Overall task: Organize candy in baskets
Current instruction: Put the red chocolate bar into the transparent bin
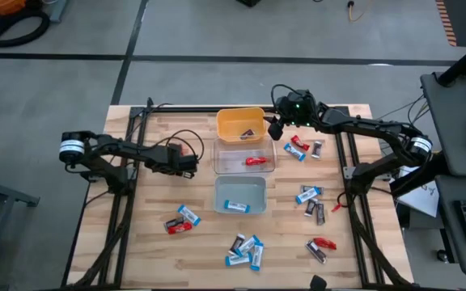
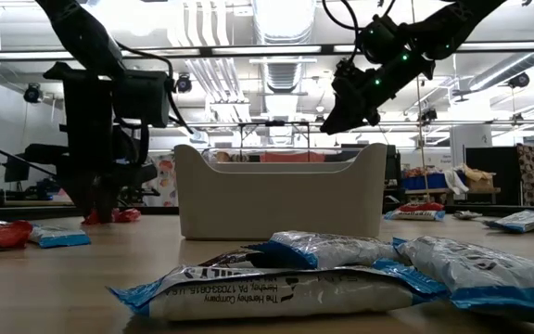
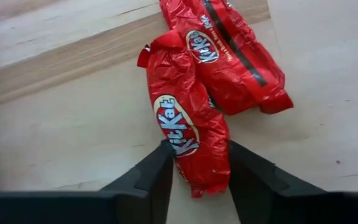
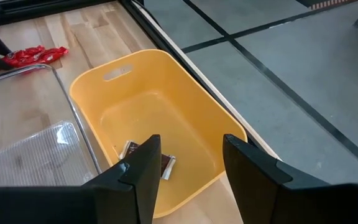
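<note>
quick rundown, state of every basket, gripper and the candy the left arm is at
yellow basket: upright, one dark candy inside
clear basket: upright, one red candy inside
grey-blue basket: upright, one blue candy inside
left gripper: fingers either side of a red candy on the table
second red candy: lying against the first
right gripper: open, empty, above the yellow basket

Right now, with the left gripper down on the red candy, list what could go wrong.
1. The left gripper straddles one red-wrapped KitKat bar, but a second red KitKat bar touches it, so it may be dragged along.
2. The fingers sit near the wrapper's crimped end, so the bar could slip out when lifted.
3. The right gripper hangs open above the yellow-orange plastic basket, beside the clear basket; a delivery there could crowd the arms.
</note>
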